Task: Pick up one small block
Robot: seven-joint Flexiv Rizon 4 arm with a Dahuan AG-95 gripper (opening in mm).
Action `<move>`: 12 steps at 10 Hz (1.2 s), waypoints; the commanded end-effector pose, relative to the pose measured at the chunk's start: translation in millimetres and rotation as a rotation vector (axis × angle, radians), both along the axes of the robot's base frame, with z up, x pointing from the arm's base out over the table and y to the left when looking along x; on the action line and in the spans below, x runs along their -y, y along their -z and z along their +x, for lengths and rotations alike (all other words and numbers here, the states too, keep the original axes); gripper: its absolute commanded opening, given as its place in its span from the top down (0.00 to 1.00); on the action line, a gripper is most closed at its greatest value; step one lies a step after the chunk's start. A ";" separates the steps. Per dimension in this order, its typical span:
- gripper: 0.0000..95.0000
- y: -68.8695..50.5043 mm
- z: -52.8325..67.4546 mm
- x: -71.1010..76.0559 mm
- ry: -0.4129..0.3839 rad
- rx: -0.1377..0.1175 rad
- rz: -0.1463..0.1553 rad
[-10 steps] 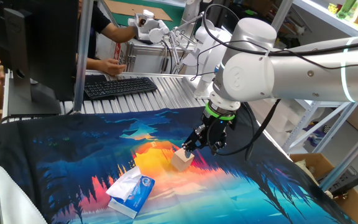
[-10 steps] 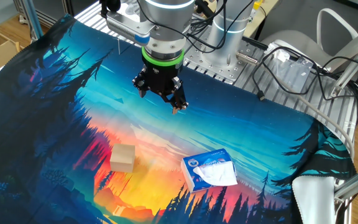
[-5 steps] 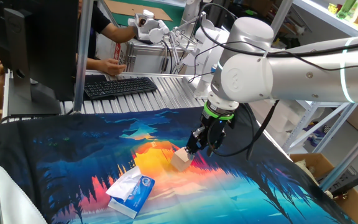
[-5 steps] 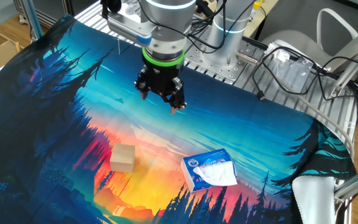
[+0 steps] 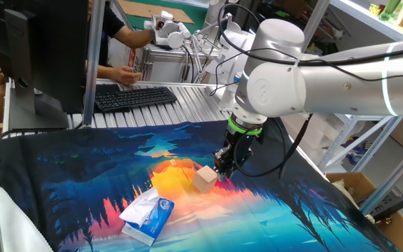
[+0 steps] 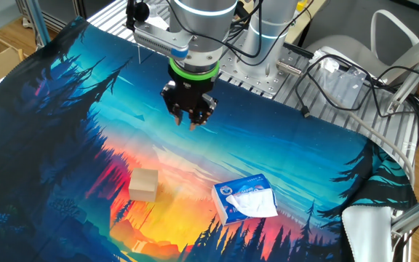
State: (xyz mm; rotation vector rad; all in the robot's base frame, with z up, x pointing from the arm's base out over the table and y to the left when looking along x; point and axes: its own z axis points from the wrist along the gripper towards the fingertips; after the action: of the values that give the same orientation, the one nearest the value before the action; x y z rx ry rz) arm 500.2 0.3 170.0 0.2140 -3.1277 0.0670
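The small light-tan wooden cube (image 6: 143,184) rests flat on the orange-and-yellow sunset area of the printed forest-scene cloth (image 6: 64,131) that covers the table. Nothing touches the cube, and its upper faces are fully exposed in both fixed views.

The white robot arm (image 5: 341,70) reaches in from the side, with its wrist turned downward over the cloth. The black two-finger gripper (image 6: 190,121), mounted below a green ring (image 6: 193,72), hangs in the air above the blue band of the cloth. In the other fixed view it is well apart from the cube, toward the far edge of the table. In one fixed view the gripper (image 5: 225,168) appears just beside the cube (image 5: 205,179) (this closeness is an effect of the camera line; the other fixed view shows a clear gap). The fingers point down and stand close together with a narrow gap between the tips, and they hold nothing.

A white and blue soft tissue pack (image 6: 245,199) lies flat on the cloth, near the cube and apart from it.

Behind the table, one fixed view shows a black keyboard (image 5: 134,96) on the slatted metal surface and a person's hand (image 5: 126,73) above it.
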 end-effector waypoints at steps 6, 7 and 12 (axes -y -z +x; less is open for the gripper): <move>1.00 1.0 0.2 0.0 -0.005 -0.002 -0.002; 1.00 2.0 0.6 0.1 -0.003 -0.001 -0.003; 1.00 6.7 7.4 1.9 -0.013 -0.002 -0.002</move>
State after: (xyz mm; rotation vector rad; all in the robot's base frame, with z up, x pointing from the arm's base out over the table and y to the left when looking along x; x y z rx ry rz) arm 509.1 -1.5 162.9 0.2350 -3.1255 0.0690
